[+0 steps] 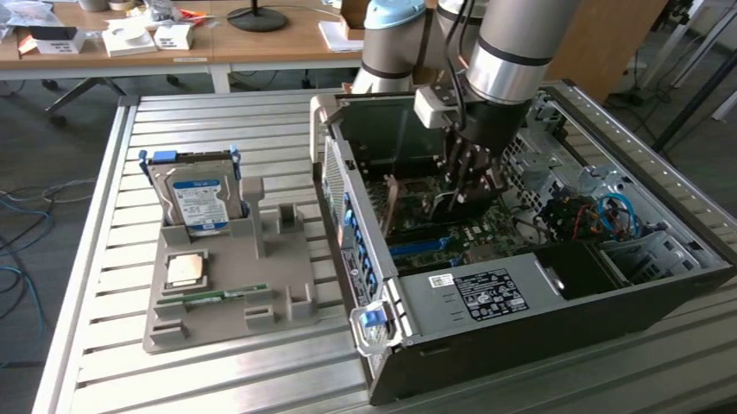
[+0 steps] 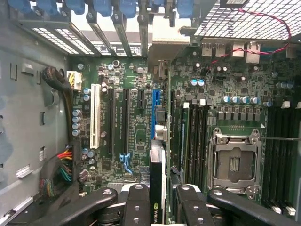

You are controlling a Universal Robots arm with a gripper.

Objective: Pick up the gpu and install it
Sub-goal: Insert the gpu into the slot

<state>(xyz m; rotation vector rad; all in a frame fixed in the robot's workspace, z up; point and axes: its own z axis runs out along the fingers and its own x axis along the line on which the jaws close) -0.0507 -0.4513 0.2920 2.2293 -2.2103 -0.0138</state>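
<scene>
The gpu [image 2: 157, 181] shows edge-on in the wrist view as a thin dark card with a green logo on its near end. It is clamped between my two black fingers [image 2: 136, 207], with my gripper [image 2: 159, 205] shut on it. The card stands upright over the motherboard, in line with the long blue slot [image 2: 155, 110] beneath it. In the exterior view my gripper [image 1: 465, 191] reaches down into the open computer case [image 1: 381, 259], and the gpu [image 1: 412, 210] hangs below it just above the board.
A grey fixture [image 1: 288, 285] on the slatted table, at the exterior view's left, holds a silver blue-labelled hard drive [image 1: 198, 200], a processor [image 1: 186, 270] and a memory stick [image 1: 213, 297]. Inside the case are an empty processor socket [image 2: 233, 162], a white slot [image 2: 96, 115] and cable bundles [image 2: 63, 169].
</scene>
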